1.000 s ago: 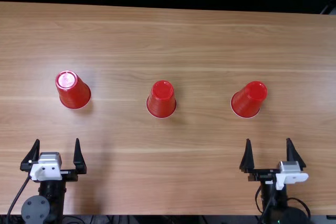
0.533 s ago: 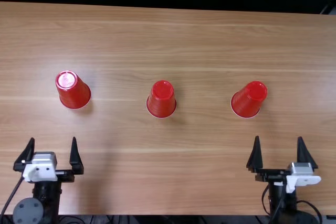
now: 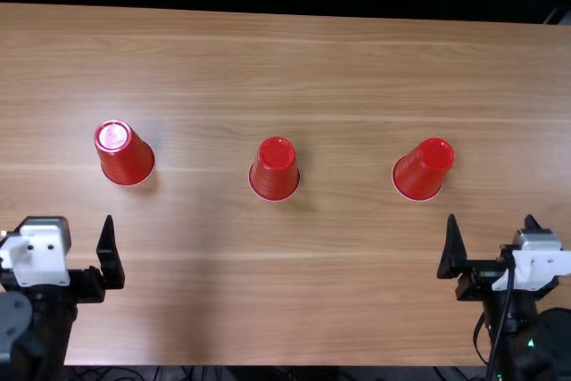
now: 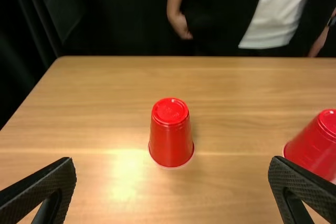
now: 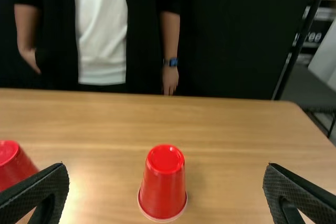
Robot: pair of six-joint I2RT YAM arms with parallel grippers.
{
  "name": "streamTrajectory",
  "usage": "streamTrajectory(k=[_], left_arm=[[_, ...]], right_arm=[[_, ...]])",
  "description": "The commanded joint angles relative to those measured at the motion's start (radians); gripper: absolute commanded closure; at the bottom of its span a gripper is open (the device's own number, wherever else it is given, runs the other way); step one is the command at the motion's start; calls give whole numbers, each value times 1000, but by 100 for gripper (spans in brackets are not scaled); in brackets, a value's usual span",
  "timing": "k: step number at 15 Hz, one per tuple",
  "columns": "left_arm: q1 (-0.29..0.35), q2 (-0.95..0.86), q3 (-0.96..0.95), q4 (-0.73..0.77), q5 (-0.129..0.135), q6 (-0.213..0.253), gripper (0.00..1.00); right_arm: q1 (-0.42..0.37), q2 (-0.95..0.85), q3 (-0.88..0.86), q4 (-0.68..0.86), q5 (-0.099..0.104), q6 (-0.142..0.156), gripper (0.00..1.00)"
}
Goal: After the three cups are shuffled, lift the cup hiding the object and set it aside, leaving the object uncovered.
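The left tool [image 3: 70,225] and right tool [image 3: 491,220] rise away from the surface at its near edge, both spread wide and gripping nothing. Three inverted red cups stand in a row, well apart: left cup [image 3: 123,156], middle cup [image 3: 274,169], right cup [image 3: 421,171]. Which cup covers the object cannot be told. The chosen cup should be straddled squarely, squeezed lightly and raised vertically.

Left gripper [image 3: 67,227] further left, right gripper [image 3: 491,225] further right
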Motion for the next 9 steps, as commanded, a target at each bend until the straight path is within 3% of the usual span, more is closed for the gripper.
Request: streamTrajectory(k=[1,4,9], left_arm=[[6,93,137,-82,8,4,0],[6,256,339,-294,2,4,0],[6,498,623,-616,2,3,0]], right_arm=[[-9,62,112,-62,16,1,0],[-9,220,307,-272,16,3,0],[-7,452,502,-489,16,9,0]])
